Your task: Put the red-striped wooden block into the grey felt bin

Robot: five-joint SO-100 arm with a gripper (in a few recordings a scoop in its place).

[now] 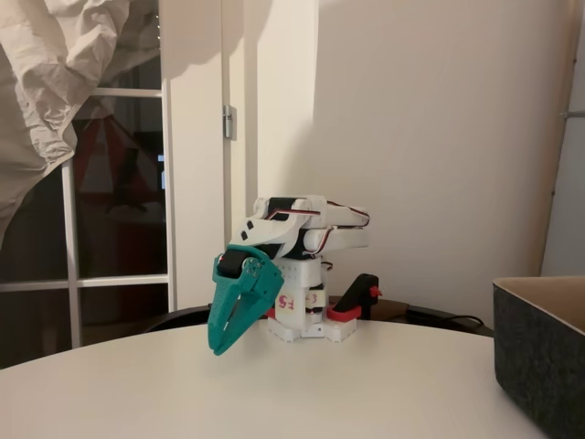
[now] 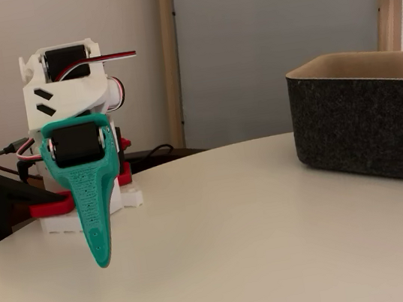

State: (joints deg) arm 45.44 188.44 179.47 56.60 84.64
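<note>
The white arm is folded low over its base at the back of the round white table (image 1: pixel 366 393). Its teal gripper (image 1: pixel 219 346) points forward and slightly down, tips well above the tabletop, fingers together with nothing between them. In the other fixed view the gripper (image 2: pixel 102 261) shows edge-on as one narrow teal blade. The grey felt bin (image 1: pixel 539 357) stands at the right edge, well away from the gripper, and in the other fixed view the grey felt bin (image 2: pixel 365 126) shows a tan inner face. The red-striped wooden block is out of view.
A red-and-black clamp (image 1: pixel 356 297) holds the arm's base to the table's far edge, and the same clamp (image 2: pixel 4 203) sits at the left. Cables run behind the base. The tabletop (image 2: pixel 239 252) lies bare between gripper and bin.
</note>
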